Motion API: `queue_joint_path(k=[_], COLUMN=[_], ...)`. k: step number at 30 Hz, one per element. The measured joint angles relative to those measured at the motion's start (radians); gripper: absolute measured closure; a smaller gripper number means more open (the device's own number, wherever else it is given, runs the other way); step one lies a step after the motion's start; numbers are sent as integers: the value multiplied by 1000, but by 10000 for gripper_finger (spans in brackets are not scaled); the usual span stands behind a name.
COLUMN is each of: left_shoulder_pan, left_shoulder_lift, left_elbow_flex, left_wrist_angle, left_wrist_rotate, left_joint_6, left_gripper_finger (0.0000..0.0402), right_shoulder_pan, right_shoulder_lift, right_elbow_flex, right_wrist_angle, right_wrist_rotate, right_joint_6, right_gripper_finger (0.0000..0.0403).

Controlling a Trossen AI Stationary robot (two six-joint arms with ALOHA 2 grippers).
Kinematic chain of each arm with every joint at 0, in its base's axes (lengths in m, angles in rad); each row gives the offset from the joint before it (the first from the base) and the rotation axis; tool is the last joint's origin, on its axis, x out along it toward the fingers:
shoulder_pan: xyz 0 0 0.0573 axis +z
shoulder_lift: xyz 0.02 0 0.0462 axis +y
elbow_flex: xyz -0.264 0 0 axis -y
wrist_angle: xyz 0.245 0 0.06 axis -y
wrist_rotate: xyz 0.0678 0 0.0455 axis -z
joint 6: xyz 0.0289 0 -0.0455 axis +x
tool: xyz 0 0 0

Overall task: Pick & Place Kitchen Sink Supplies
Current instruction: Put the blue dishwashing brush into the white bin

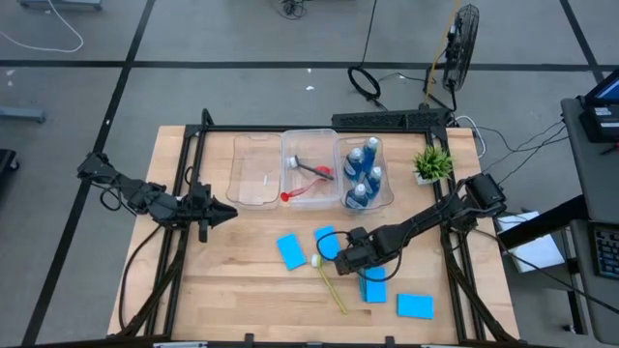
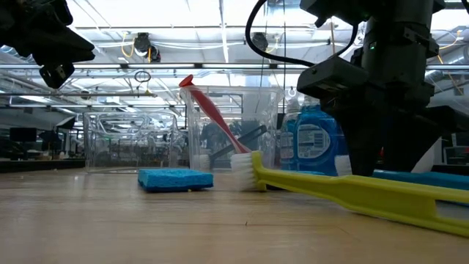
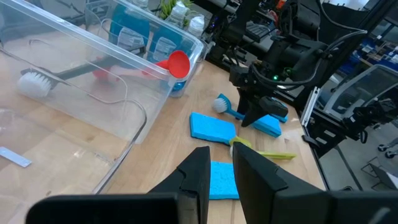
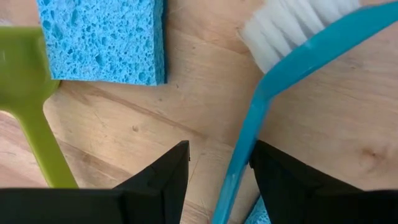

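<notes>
Right fingers [image 4: 258, 180] straddle blue brush [image 4: 292, 56] handle, just apart.

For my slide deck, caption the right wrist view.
Open right gripper poised over the blue brush, a sponge and the green brush alongside.

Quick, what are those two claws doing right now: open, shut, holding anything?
Left gripper: fingers nearly together, holding nothing, up above the table.
Right gripper: open, low over the table, the blue brush handle between its fingers, not gripped.
</notes>
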Motion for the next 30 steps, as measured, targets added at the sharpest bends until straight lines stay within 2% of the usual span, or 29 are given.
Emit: queue_joint_path(k=[4, 7, 18, 24, 30], left_shoulder_pan=[0, 0, 0, 0, 0], left_shoulder_lift=[0, 0, 0, 0, 0], left_elbow_flex=[0, 0, 0, 0, 0], left_wrist_angle=[0, 0, 8, 21, 36], left_wrist_rotate=[0, 0, 0, 0, 0], left_joint_6=[-1, -1, -2, -4, 11], left_gripper_finger=[330, 330, 330, 330, 330], right_shoulder_pan=[0, 0, -7, -3, 10], right_shoulder_lift=[0, 0, 3, -40, -162], right_elbow_flex=[-1, -1, -2, -1, -1], right_wrist_angle=[0, -2, 70, 111, 117], right_wrist_rotate=[2, 13, 129, 126, 137], right_joint_6=[4, 8, -12, -21, -47], right_gripper_finger=[241, 259, 389, 387, 393])
